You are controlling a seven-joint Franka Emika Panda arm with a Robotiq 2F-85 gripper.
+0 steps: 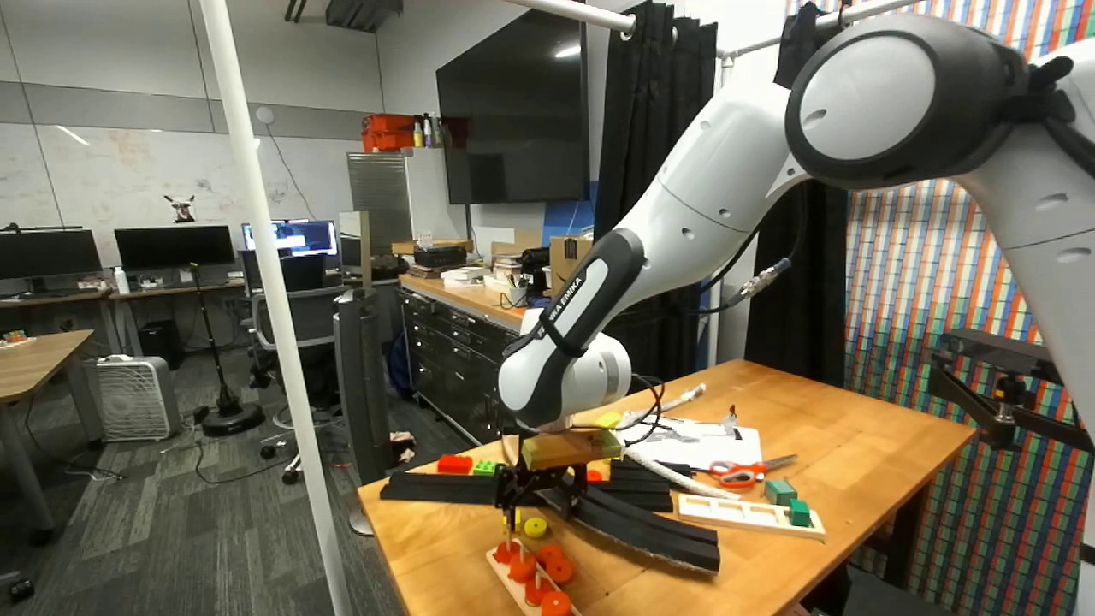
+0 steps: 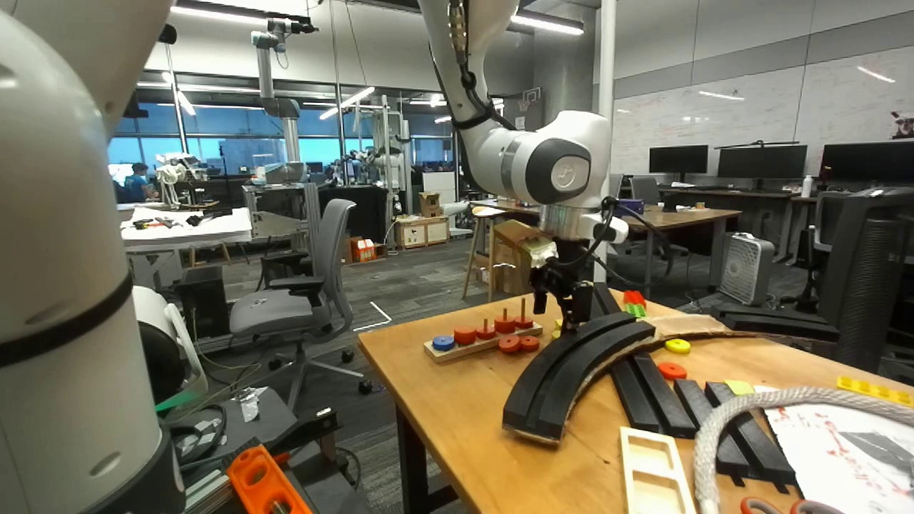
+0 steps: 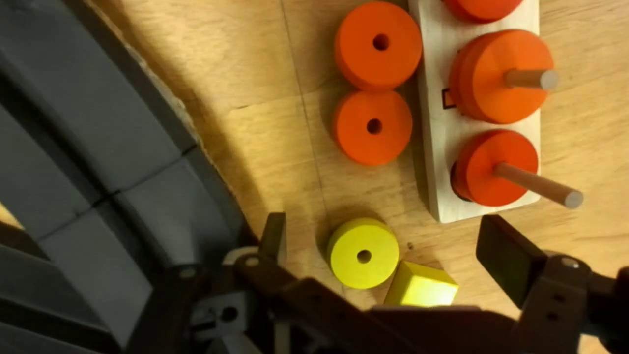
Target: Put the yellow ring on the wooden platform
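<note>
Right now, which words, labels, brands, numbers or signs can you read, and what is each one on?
"KA EMIKA", the letters before it unclear: on the robot arm, in an exterior view.
Whiteboard: faint marks, unreadable.
Lit monitor: too small to read.
Paper: red marks, unreadable.
Wooden platform: part of a dark outline, no letters seen.

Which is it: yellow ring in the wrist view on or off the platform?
Off: the yellow ring lies flat on the table, visibly apart from the wooden platform.
</note>
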